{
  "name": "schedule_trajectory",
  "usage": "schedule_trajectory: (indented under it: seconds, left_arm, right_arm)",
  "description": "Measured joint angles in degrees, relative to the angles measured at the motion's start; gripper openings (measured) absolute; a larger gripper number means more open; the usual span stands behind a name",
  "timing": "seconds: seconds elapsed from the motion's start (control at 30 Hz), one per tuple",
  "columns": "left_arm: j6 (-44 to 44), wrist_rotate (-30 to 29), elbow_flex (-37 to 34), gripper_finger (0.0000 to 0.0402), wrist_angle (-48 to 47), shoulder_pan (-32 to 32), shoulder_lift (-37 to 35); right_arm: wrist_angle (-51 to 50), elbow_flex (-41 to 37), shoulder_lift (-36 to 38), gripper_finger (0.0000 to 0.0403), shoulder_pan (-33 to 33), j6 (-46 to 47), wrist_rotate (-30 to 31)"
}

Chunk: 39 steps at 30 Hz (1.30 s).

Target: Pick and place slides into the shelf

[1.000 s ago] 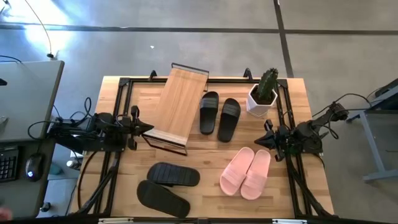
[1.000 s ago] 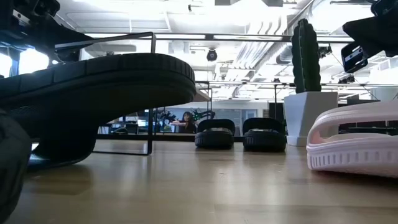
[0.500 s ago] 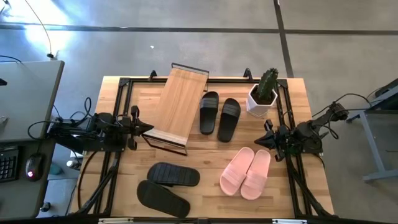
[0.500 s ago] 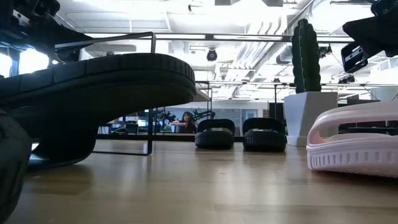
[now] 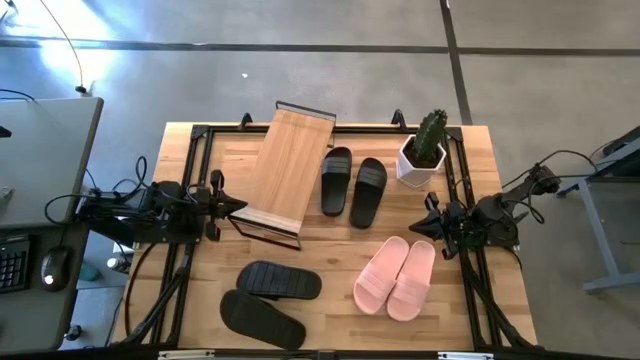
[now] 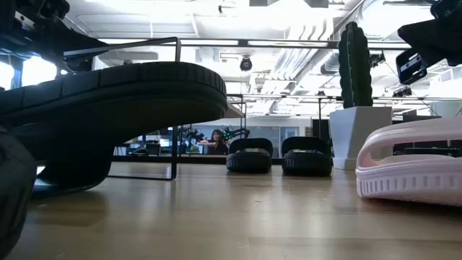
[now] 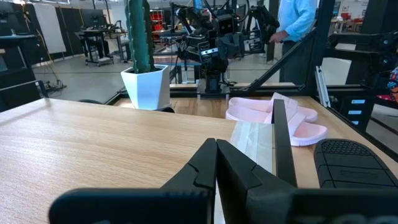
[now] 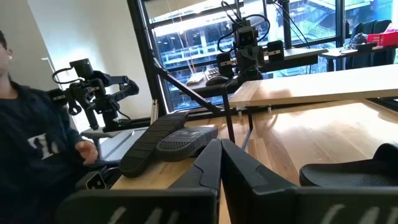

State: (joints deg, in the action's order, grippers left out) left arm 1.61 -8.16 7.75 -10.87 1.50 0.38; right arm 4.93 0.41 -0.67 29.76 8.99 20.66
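Sitting closed and empty at opposite bench edges: left gripper point(image 5: 238, 207), right gripper point(image 5: 420, 228). Lying nearest the right fingers, just inboard: pink slides point(image 5: 396, 277), long axes running diagonally. Standing beside the left gripper, bare: shelf point(image 5: 285, 168). Lying mid-bench and near the front edge: dark pairs point(image 5: 353, 186) point(image 5: 270, 302).

Floor point(image 5: 320, 80): grey polished concrete, crossed by dark seam lines. Grey desk point(image 5: 45, 150) at left of the work table, carrying a keyboard point(image 5: 12, 265) and mouse point(image 5: 55, 268). Low view: white ceiling point(image 6: 238, 22) with exposed ducts and strip lighting. Right wrist view: large dark-framed windows point(image 8: 205, 37), bluish daylight, a person in a dark top point(image 8: 31, 155) nearby. Left wrist view: a person in a light blue shirt point(image 7: 297, 22) among equipment stands.
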Motion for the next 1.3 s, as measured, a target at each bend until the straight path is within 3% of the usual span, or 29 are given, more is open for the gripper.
schedule_trajectory:
  seconds: [0.43, 0.73, 0.93, 1.1, 1.3]
  left_arm:
    - [0.01, -0.01, 0.00, 0.0001, 0.01, -0.02, 0.00]
    - [-0.06, 0.00, -0.01, 0.0001, 0.52, 0.00, 0.02]
    - [-11.90, 2.65, 0.00, 0.0001, 2.80, -0.02, 0.02]
    - [-16.95, 9.26, -0.02, 0.0001, 13.91, -0.02, 0.03]
    - [-21.73, 28.13, 0.00, 0.0001, 35.25, -0.04, 0.02]
  right_arm:
    - [0.00, 0.01, -0.01, 0.0000, 0.01, -0.14, 0.03]
    - [0.02, 0.01, -0.02, 0.0000, 0.00, -11.01, 3.12]
    - [1.62, 0.00, -0.02, 0.0000, 0.01, -2.99, 4.23]
    - [7.32, -0.01, -0.02, 0.0000, 0.00, -1.48, 7.65]
    - [16.11, -0.01, -0.02, 0.0000, 0.00, -1.40, 8.25]
